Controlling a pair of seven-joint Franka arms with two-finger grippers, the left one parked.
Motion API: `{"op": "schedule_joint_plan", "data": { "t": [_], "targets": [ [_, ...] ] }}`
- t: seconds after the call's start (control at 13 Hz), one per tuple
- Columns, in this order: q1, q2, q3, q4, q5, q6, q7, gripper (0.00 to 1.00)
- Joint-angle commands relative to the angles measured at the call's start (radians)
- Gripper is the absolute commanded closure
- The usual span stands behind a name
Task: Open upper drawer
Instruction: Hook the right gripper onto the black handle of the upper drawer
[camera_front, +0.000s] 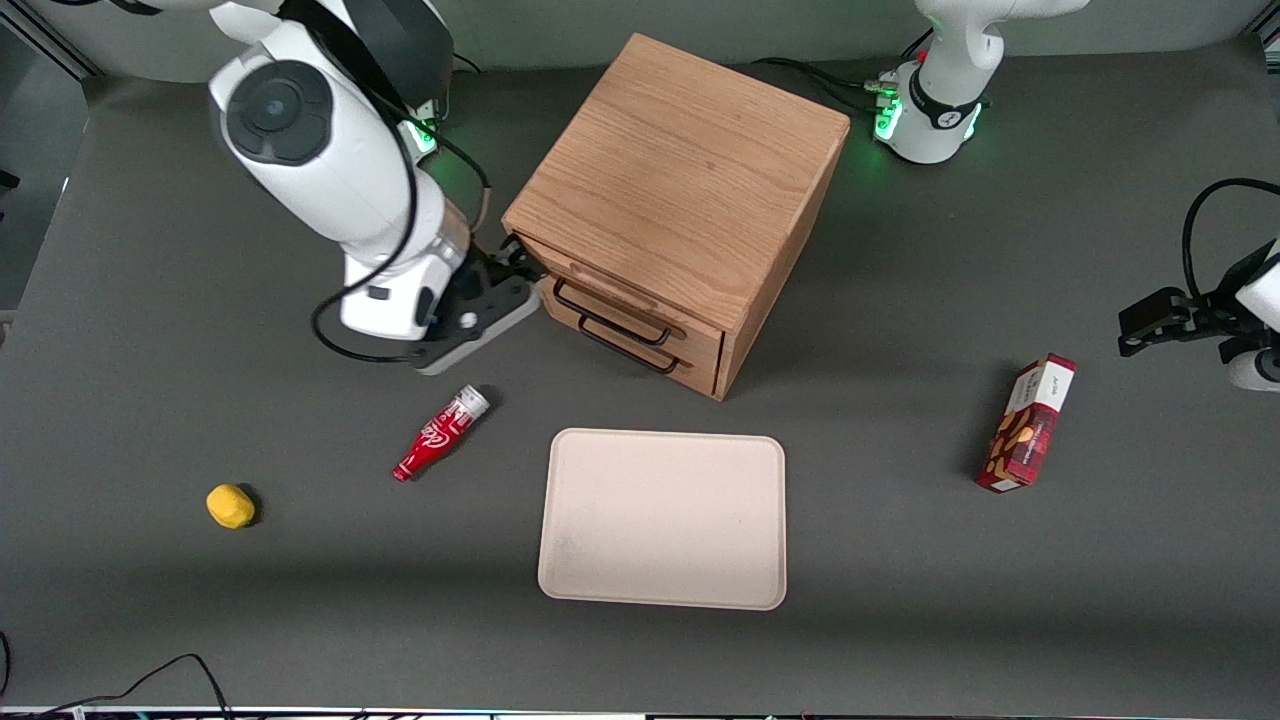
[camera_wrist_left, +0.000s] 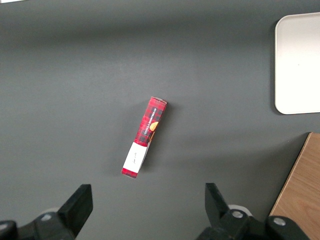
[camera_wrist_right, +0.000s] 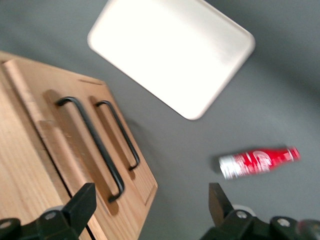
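Calling 6 o'clock "toward the front camera": the wooden cabinet (camera_front: 680, 170) sits mid-counter with its drawer face turned toward about 7 o'clock. The upper drawer (camera_front: 640, 303) is the top one of the two, right under the cabinet's top board, and it looks flush with the lower drawer (camera_front: 700, 365), so it's shut. The claw (camera_front: 515, 262) is at roughly 9 o'clock off the drawer fronts, just beside the cabinet's front corner on the working arm's end, at about upper-drawer height. From the front you can't really make out the fingers, since the wrist body covers most of them. The right wrist view fixes that: the claw (camera_wrist_right: 150, 210) has its two fingers spread wide with nothing between them. The upper drawer (camera_wrist_right: 55, 150) and its thin black handle (camera_wrist_right: 92, 145) run up close to one finger, but I can't tell if they touch. That view also shows the lower drawer (camera_wrist_right: 142, 185), the beige tray (camera_wrist_right: 170, 50) and the red bottle (camera_wrist_right: 257, 161) lying on its side. Only the front view catches the small yellow thing (camera_front: 230, 506), way out at 8 o'clock toward the working arm's end, plus the tray (camera_front: 662, 520) at 6 o'clock from the cabinet and the bottle (camera_front: 440, 432) at about 7. The red box (camera_front: 1027, 424) is at 4 o'clock toward the parked arm's end, and the left wrist view shows it (camera_wrist_left: 144, 137) alone on bare grey counter (camera_wrist_left: 75, 75), well apart from the tray edge (camera_wrist_left: 300, 65).
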Motion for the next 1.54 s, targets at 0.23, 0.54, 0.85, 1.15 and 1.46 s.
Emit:
{"op": "schedule_joint_plan", "data": {
  "t": [0.23, 0.54, 0.85, 1.15, 1.46],
  "targets": [
    [0.039, 0.105, 0.024, 0.016, -0.012, 0.069, -0.176, 0.00],
    [0.055, 0.147, 0.024, -0.064, -0.009, 0.128, -0.179, 0.00],
    [0.067, 0.170, 0.024, -0.101, -0.016, 0.186, -0.178, 0.00],
    [0.067, 0.185, 0.012, -0.130, -0.027, 0.252, -0.181, 0.00],
    [0.062, 0.191, -0.005, -0.136, -0.049, 0.274, -0.250, 0.00]
  ]
}}
